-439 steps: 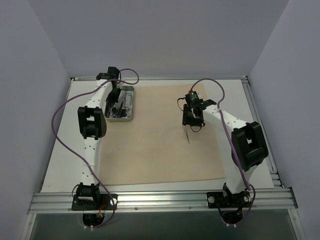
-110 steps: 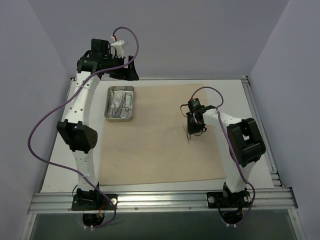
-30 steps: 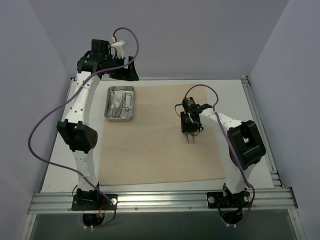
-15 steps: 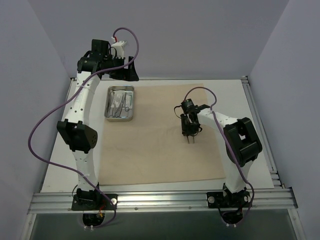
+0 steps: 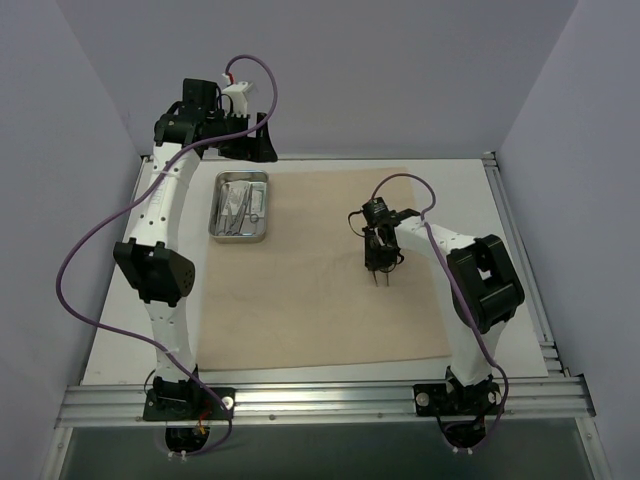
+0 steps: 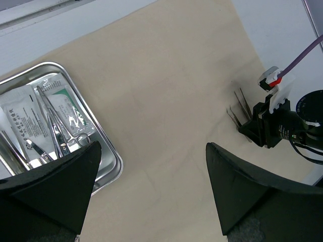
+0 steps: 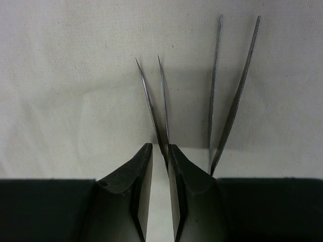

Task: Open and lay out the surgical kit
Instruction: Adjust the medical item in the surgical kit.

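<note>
— Which step?
— Laying out, I judge. The cloth wrap [image 5: 300, 300] lies flat on the worktop [image 5: 470, 190], the steel tray [image 5: 239, 240] at its 11 o'clock corner. The right pincer [image 7: 160, 147], jaws almost together, nips the joined end of the tweezers [image 7: 149, 101]; a second pair [image 7: 234, 96] lies just beside, at 3 o'clock.
— Next?
— Probably settle them parallel, then release. The left pincer [image 6: 153, 145] hangs spread, empty. Bare cloth runs from 6 to 9 o'clock; its edge is nearer at 3.

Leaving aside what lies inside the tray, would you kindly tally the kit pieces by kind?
Beige cloth sheet: 1
Steel tray: 1
Tweezers, pairs lying on the cloth: 2
Total: 4
</note>
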Controlling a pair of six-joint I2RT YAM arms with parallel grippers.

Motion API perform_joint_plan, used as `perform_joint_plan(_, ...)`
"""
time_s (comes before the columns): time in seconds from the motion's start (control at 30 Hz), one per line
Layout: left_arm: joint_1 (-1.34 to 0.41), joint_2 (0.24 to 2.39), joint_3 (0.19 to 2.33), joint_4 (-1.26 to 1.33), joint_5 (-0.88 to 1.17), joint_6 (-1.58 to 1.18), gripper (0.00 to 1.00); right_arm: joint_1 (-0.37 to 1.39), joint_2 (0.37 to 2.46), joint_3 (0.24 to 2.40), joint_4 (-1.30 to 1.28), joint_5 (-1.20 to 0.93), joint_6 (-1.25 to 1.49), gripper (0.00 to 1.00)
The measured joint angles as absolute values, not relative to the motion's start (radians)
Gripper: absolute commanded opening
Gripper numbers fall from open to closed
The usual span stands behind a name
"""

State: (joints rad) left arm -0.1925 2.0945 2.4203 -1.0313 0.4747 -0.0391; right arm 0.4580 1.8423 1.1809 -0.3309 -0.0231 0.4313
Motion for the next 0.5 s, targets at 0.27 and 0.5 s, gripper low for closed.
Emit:
perform_joint_plan(0.27, -0.192, 2.094, 2.42, -1.031, 0.475, -0.039, 0.94, 0.458, 1.842, 1.181, -0.331, -0.004, 0.445, 0.16)
perform_joint_plan(0.5, -0.192, 2.094, 2.42, -1.031, 0.475, -0.039, 0.94, 0.458, 1.823, 1.181, -0.347, 0.019, 0.445, 0.19)
